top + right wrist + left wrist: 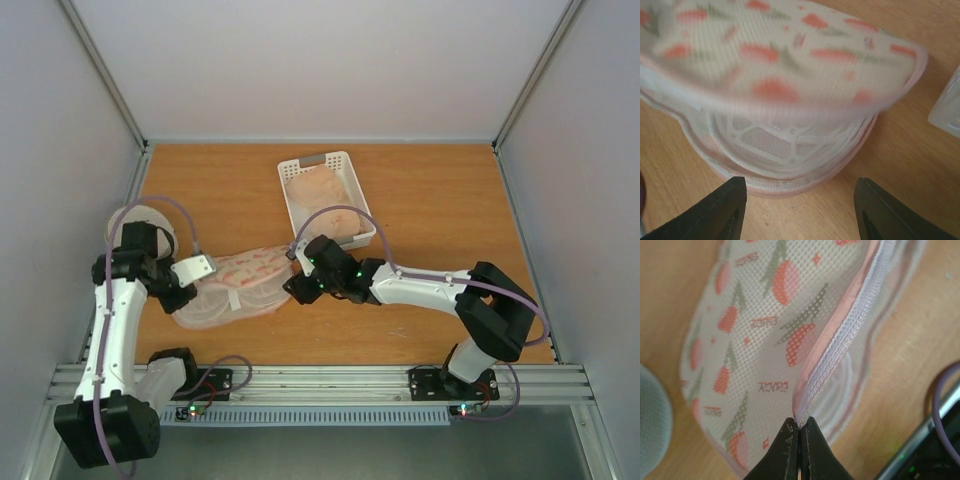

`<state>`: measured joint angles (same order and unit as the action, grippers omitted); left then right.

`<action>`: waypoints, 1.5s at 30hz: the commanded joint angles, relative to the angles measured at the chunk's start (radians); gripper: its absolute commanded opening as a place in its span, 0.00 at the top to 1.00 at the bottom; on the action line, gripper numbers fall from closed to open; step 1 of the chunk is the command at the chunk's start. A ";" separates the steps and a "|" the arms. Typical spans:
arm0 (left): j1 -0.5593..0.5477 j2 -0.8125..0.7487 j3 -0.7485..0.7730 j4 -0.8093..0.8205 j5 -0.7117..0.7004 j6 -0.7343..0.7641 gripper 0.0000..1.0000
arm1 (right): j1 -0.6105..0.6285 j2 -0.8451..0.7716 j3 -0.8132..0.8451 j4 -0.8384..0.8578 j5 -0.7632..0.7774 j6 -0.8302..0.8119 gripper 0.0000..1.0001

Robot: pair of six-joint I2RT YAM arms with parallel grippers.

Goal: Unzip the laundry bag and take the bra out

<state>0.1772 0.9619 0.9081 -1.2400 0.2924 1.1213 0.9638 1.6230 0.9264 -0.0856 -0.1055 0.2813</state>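
Laundry bag (750,340), one only, lies flat on the wooden worktop (450,210). The end of its zip seam is pinched between the closed fingers of the left end effector (799,426). The right end effector (800,192), second of two, has its fingers spread wide before the bag's other end, where the patterned top layer lifts off white mesh. One peach bra (325,195) lies in the single white plastic basket (292,200), just beyond.
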 commanded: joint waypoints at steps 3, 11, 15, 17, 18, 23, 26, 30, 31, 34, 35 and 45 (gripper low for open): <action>0.002 -0.044 -0.124 -0.040 -0.002 0.168 0.99 | 0.004 -0.085 -0.024 0.040 -0.024 -0.018 0.40; 0.003 -0.057 -0.228 -0.015 -0.050 0.269 0.99 | 0.004 -0.089 -0.011 0.023 -0.036 -0.050 0.40; 0.002 -0.056 -0.252 0.005 -0.068 0.303 0.99 | 0.004 -0.067 0.011 0.017 -0.040 -0.047 0.40; 0.003 -0.053 -0.253 -0.003 -0.084 0.313 0.85 | 0.004 -0.067 0.014 0.017 -0.037 -0.047 0.40; 0.003 -0.052 -0.250 -0.015 -0.094 0.318 0.62 | 0.004 -0.069 0.015 0.015 -0.033 -0.047 0.40; 0.002 -0.061 -0.214 -0.137 -0.155 0.354 0.10 | 0.004 -0.086 0.020 0.006 -0.008 -0.051 0.40; 0.002 -0.074 -0.141 -0.226 -0.116 0.342 0.01 | 0.005 -0.101 0.023 0.004 0.005 -0.053 0.40; 0.002 -0.074 -0.016 -0.230 0.039 0.221 0.01 | 0.004 -0.138 0.025 -0.001 0.050 -0.066 0.37; 0.002 -0.065 0.014 -0.212 0.079 0.157 0.00 | 0.004 -0.147 0.026 -0.007 0.067 -0.072 0.33; 0.002 -0.036 0.079 -0.104 0.155 -0.096 0.01 | 0.004 -0.188 0.024 -0.026 0.151 -0.087 0.02; 0.002 -0.026 0.093 -0.060 0.159 -0.172 0.01 | 0.003 -0.204 0.020 -0.029 0.177 -0.093 0.02; 0.002 -0.026 0.079 0.266 0.068 -0.706 0.01 | -0.112 -0.443 -0.069 -0.080 0.400 -0.134 0.01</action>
<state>0.1772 0.9680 1.0111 -1.1812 0.4030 0.6559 0.9367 1.2812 0.9001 -0.1577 0.1867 0.1787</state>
